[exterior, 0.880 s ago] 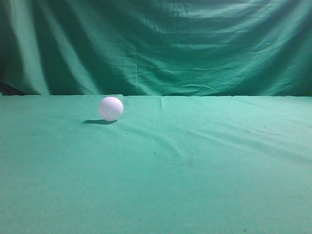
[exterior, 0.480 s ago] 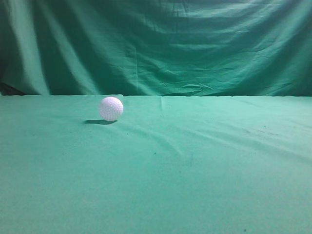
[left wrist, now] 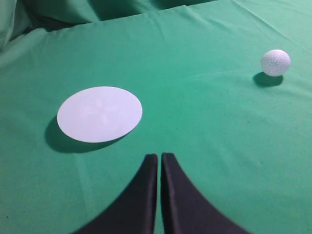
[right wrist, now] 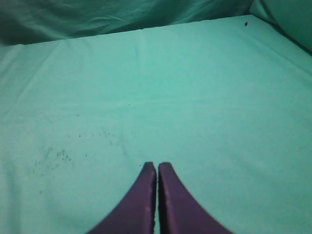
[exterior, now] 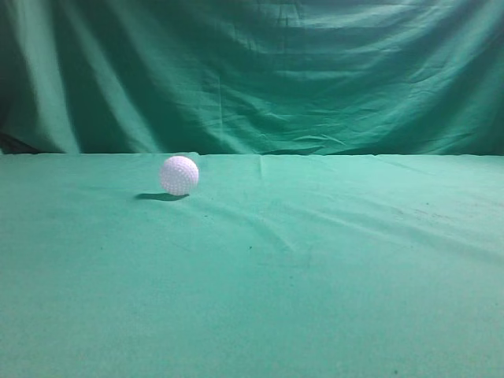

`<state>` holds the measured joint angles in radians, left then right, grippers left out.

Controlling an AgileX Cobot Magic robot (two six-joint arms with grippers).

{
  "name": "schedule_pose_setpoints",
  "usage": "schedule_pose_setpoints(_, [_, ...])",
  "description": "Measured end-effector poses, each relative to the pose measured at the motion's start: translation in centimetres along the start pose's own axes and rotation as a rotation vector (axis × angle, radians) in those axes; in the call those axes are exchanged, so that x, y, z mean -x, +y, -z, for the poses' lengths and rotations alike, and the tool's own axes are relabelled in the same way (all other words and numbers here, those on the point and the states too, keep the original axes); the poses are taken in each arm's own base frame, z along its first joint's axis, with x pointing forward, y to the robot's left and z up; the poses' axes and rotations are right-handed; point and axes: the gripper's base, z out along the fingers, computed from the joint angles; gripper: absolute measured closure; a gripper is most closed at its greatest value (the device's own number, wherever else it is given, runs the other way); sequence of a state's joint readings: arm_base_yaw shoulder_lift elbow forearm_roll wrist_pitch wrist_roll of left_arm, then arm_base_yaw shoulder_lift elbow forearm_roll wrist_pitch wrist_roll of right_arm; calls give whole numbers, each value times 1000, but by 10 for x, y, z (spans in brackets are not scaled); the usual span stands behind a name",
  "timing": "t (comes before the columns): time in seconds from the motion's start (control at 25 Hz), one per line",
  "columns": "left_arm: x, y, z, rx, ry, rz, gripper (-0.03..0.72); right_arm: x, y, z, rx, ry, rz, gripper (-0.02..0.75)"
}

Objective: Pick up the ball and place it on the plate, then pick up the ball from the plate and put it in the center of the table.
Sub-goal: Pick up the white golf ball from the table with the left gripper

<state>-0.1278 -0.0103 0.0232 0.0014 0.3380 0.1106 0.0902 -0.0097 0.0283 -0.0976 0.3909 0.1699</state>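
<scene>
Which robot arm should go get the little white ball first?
Probably the left. Its wrist view shows the golf ball and the white plate ahead of the shut left gripper. The right gripper, also shut, sees only bare green table.

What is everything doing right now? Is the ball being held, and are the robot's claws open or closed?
ball: resting on the table, not held, nothing touching it.
plate: empty, lying flat on the table, apart from the ball.
left gripper: shut, holding nothing, above the cloth near the plate.
right gripper: shut, holding nothing.
table: covered in green cloth, slightly wrinkled.
</scene>
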Motion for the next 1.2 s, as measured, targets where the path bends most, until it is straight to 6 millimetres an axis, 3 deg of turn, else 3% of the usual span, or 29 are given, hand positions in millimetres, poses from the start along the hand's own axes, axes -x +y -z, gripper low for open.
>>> schedule_pose_setpoints(0.4, [33, 4, 6, 29, -367, 70, 688, 0, 0, 0, 0, 0, 0, 738])
schedule_pose_setpoints(0.52, [53, 7, 17, 29, -624, 175, 688, 0, 0, 0, 0, 0, 0, 738])
schedule_pose_setpoints(0.6, [61, 7, 23, 2, -705, 202, 688, 0, 0, 0, 0, 0, 0, 738])
schedule_pose_setpoints(0.76, [83, 3, 22, -78, -586, 235, 688, 0, 0, 0, 0, 0, 0, 738])
schedule_pose_setpoints(0.92, [103, -5, 5, -190, -450, 234, 688, 0, 0, 0, 0, 0, 0, 738])
schedule_pose_setpoints(1.2, [116, -53, -40, -798, -87, -152, 688, 0, 0, 0, 0, 0, 0, 738])
